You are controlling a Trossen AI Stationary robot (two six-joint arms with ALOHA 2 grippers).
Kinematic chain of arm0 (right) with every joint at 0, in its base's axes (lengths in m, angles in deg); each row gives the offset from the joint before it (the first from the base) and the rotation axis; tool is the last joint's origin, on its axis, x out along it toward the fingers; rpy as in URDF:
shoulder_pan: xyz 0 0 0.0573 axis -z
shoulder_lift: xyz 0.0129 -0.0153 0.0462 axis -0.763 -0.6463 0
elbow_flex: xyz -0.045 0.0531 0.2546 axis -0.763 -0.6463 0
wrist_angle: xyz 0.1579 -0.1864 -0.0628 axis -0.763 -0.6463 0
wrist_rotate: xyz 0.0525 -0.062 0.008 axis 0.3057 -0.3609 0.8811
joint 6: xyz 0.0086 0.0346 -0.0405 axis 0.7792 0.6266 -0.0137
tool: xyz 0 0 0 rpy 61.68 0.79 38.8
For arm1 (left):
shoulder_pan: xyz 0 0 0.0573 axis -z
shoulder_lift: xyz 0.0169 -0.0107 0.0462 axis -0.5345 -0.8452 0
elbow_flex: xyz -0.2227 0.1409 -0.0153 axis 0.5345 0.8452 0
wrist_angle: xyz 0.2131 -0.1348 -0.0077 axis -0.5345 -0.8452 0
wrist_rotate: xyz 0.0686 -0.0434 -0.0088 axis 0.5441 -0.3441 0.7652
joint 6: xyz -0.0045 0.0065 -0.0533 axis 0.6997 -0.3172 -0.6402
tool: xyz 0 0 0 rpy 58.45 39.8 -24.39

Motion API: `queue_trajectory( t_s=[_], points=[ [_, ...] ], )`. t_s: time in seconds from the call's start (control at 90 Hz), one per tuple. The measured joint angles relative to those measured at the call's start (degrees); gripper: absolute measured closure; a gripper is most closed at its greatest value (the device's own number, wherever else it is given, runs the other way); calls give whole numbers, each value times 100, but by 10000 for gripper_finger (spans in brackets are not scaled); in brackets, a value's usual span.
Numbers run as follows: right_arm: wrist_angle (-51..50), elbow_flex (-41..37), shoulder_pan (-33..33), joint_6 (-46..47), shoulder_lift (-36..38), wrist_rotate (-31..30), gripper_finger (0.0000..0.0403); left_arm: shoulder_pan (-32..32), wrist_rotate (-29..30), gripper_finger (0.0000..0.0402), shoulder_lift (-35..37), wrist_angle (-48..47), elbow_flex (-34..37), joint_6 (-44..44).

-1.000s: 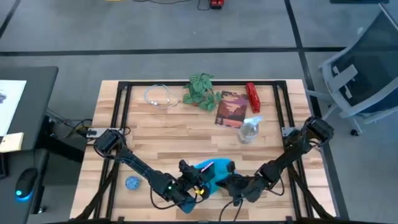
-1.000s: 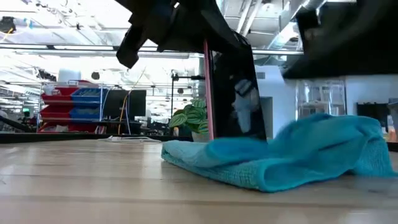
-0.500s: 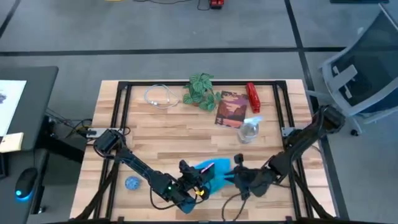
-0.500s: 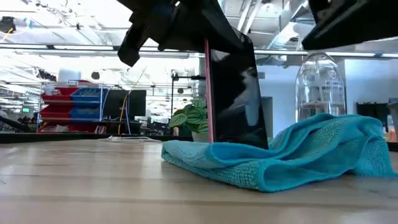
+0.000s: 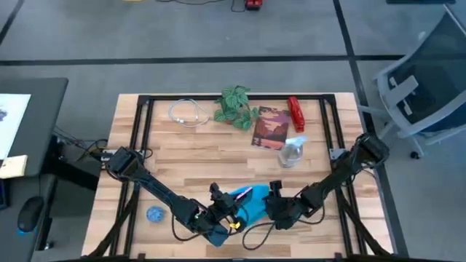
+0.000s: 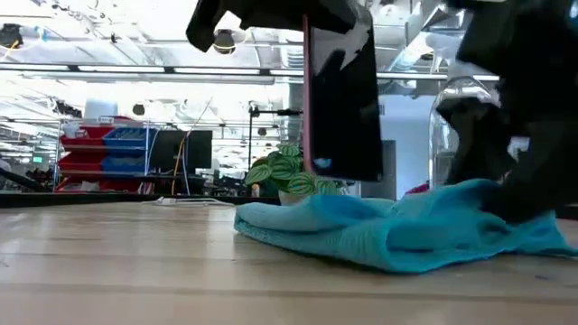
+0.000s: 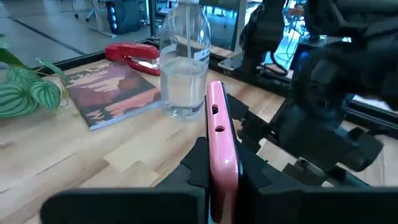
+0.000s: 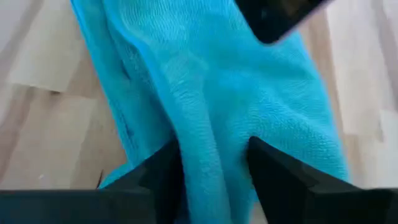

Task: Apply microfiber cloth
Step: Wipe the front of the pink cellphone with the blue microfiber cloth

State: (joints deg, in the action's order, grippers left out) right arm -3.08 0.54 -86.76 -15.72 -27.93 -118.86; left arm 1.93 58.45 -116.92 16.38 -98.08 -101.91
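While the left gripper [image 5: 222, 215] grips a pink-edged phone [image 7: 221, 134] upright, the right gripper [image 8: 214, 165] pinches a fold of fuzzy microfiber cloth [image 5: 249, 206] at the table's front edge; bottle [image 5: 291, 151], book [image 5: 271, 128] beyond.

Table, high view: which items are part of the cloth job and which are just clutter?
In the job:
- microfiber cloth, between the right gripper's fingers
- phone in its pink case, held upright by the left gripper

Lying about:
- blue patterned ball
- white cable
- plant
- book
- red stapler
- water bottle
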Motion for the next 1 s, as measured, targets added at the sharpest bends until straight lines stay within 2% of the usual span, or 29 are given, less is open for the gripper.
queue_trajectory(
  t_s=[0.111,0.167,0.311,0.467,0.578,0.744,1.0],
  points=[
    [83,4,-100,-4,-80,-22,367,-26,-175,394,-10,-942,2,-1031],
    [144,-3,-172,-23,-62,-114,388,-29,-177,394,-11,-1238,2,-1453],
    [459,-21,-398,-75,196,-834,395,-24,-291,394,-1,-1413,-4,-1631],
    [1045,-20,-381,-253,444,-1410,399,-40,-382,394,-67,-1124,-11,-1583],
    [1767,-21,-230,-810,447,-1434,400,-70,-568,394,-118,-734,-13,-1371],
    [2513,-21,60,-1331,247,-1425,402,-79,-471,394,-173,-146,-9,-793],
    [3312,-14,254,-1542,-241,-1353,402,-159,-430,394,-181,-112,7,-681]
  ],
)
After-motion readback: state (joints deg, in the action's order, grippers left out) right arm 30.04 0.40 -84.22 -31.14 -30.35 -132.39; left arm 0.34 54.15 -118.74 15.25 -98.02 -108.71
